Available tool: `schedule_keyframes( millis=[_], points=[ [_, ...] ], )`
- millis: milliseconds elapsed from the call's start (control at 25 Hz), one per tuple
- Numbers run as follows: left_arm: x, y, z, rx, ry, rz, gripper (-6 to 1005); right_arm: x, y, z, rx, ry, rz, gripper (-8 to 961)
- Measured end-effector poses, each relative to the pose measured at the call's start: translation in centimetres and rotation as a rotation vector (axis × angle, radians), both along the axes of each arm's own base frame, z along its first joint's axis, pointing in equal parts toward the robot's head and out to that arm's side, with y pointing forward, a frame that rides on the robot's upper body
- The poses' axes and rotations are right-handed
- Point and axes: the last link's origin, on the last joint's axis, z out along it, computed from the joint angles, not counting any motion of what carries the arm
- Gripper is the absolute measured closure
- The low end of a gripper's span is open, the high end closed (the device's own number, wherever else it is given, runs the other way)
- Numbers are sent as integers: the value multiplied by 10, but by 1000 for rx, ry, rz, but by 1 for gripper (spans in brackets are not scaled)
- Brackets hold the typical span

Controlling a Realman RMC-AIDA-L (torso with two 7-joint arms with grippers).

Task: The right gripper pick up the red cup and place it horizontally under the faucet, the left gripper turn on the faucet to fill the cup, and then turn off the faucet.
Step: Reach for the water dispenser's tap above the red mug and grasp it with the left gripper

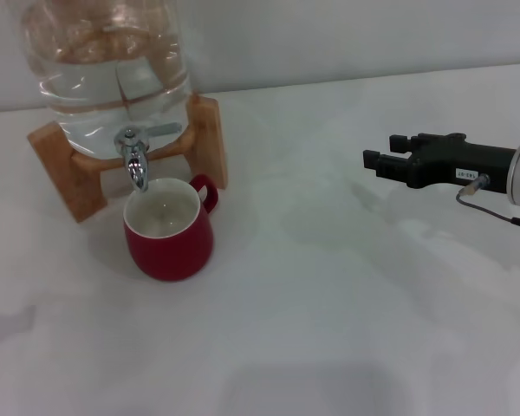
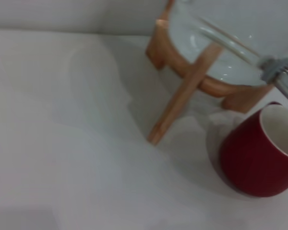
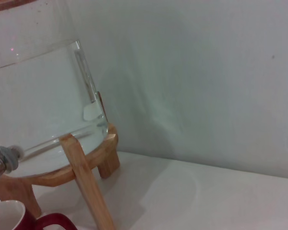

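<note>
Head view: red cup (image 1: 169, 230) upright on the white table (image 1: 347, 303), directly below the faucet (image 1: 135, 161) of the glass jar (image 1: 113, 69) on its wooden stand (image 1: 204, 139); right gripper (image 1: 379, 161) well apart to the right, fingers slightly spread, holding nothing. Left wrist view: cup beside the stand, under the spout; left gripper unseen. Right wrist view: jar, stand, cup rim at the edge.

Right gripper (image 1: 383, 151): black two-finger claw, blocky squared fingers, matte finish. Small white label with dark print on side of black body. Behind it, grey ribbed cylindrical housing at picture edge. Thin dark cable with metal plug loops under gripper body toward housing.
</note>
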Motion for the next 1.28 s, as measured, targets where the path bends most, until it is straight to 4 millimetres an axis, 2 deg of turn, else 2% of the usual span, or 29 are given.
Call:
schedule_keyframes(
  millis=[120, 160, 200, 320, 600, 920, 960, 1040, 1280],
  points=[
    [21, 8, -2, -24, 94, -49, 112, 0, 0, 0, -1, 1, -2, 400],
    [21, 8, -2, -24, 94, -49, 112, 1, -1, -1, -3, 2, -3, 400],
    [37, 15, -4, -44, 192, -96, 112, 2, -1, -1, -6, 3, -6, 400],
    [56, 23, -10, -64, 281, -163, 112, 4, -2, -2, -10, 5, -11, 400],
    [99, 41, -28, -106, 420, -363, 112, 6, -1, -3, -11, 15, -21, 401],
    [137, 53, -44, -111, 510, -562, 112, 9, -2, -5, -17, 27, -34, 401],
    [137, 53, -44, -111, 510, -562, 112, 9, -1, -5, -15, 29, -37, 401],
    [154, 55, -49, -114, 535, -641, 112, 10, -1, -4, -13, 33, -42, 401],
    [175, 56, -62, -126, 558, -742, 112, 11, -1, -4, -11, 38, -46, 401]
  ],
)
